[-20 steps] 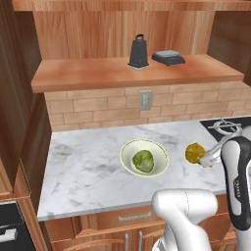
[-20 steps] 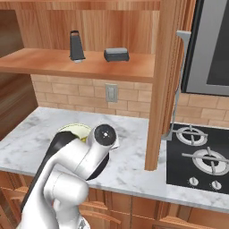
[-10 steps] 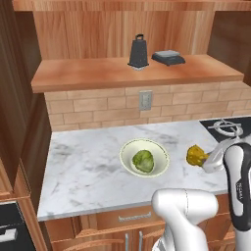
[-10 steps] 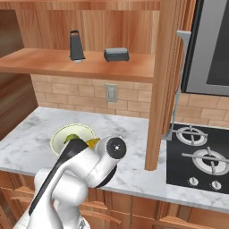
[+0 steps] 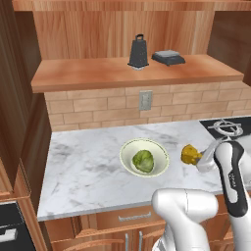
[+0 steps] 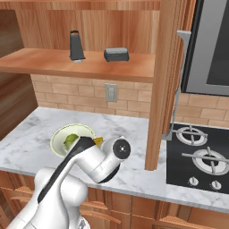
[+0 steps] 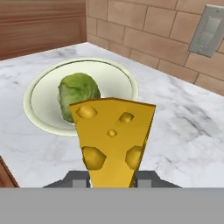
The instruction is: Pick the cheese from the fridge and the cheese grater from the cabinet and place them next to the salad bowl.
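My gripper (image 7: pixel 111 179) is shut on the cheese (image 7: pixel 113 140), a yellow-orange wedge with holes, held just above the marble counter. The wedge (image 5: pixel 188 154) hangs close to the right of the salad bowl (image 5: pixel 128 147), apart from its rim. In the hand view the bowl (image 7: pixel 39 87) with its lettuce head (image 7: pixel 78 94) lies just beyond the wedge. The cheese grater (image 5: pixel 138 51) stands upright on the cabinet shelf (image 5: pixel 98 71); from the right it shows at the shelf's left (image 6: pixel 76 45). A sliver of cheese (image 6: pixel 98 142) peeks past the arm beside the bowl (image 6: pixel 60 134). The fridge is out of view.
A flat dark scale (image 5: pixel 168 57) lies on the shelf right of the grater. A wall outlet (image 7: pixel 209 30) sits in the brick backsplash. The stove (image 6: pixel 201 156) lies to the right, past a wooden upright (image 6: pixel 163 80). Bare marble (image 5: pixel 83 166) spreads left of the bowl.
The gripper has carried the cheese a little lower and closer to the bowl. The arm's elbow has swung to the right in the right base view.
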Controlling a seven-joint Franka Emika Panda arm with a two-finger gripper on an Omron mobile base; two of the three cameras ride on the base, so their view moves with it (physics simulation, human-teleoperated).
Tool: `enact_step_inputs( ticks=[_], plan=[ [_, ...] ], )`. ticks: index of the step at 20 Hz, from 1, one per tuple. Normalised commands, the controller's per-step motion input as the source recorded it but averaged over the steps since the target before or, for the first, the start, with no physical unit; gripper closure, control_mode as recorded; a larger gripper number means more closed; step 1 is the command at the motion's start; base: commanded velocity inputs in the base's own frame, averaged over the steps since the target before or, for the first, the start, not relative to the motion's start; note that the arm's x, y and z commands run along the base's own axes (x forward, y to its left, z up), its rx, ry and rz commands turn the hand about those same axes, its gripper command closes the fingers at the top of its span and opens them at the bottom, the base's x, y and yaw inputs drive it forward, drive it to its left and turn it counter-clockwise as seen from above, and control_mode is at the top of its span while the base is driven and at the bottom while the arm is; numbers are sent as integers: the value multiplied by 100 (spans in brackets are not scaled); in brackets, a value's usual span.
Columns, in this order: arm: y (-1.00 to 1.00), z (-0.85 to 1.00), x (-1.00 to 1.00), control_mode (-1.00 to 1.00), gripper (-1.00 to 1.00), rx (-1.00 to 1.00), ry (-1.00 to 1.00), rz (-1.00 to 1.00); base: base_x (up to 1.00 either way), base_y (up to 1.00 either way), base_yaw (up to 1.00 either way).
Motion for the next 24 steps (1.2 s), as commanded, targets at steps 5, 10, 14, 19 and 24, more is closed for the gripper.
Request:
enact_step_inputs(
  ticks=[5, 10, 14, 19, 24],
  plan=[
    [-15, -16, 41, -100, 100, 0, 5, 9, 0, 0, 0],
    [-10, -12, 46, -100, 100, 1, 10, 10, 0, 0, 0],
    [0, -15, 34, -100, 100, 0, 0, 9, 0, 0, 0],
    [-1, -14, 18, -100, 100, 0, -1, 6, 0, 0, 0],
    [0, -18, 11, -100, 100, 0, -3, 5, 0, 0, 0]
  ],
)
